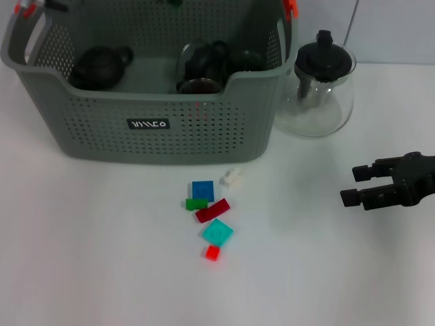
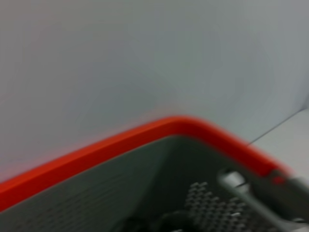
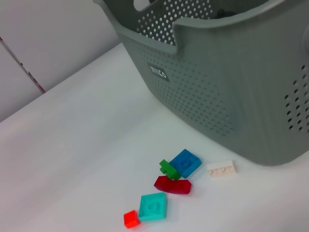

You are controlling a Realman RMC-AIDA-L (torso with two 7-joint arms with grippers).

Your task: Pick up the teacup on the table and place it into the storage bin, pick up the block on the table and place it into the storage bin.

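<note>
6 blocks (image 1: 211,217), 1 storage bin (image 1: 149,129)

Storage bin (image 1: 102,136): we note grey-green plastic, walls dotted with rows of small holes; orange handle clips (image 1: 291,8); black label (image 1: 148,124) with white letters.
Blocks: we count blue (image 1: 202,191), green (image 1: 196,203), dark red (image 1: 213,210), teal (image 1: 217,232), bright red (image 1: 213,252) and white (image 1: 232,178).
Teapot (image 1: 318,92): clear glass, black lid.
Pots in bin (image 1: 100,66): we see them dark, near black.
Table (image 1: 102,258): plain white.
Right gripper (image 1: 352,185): black.
</note>
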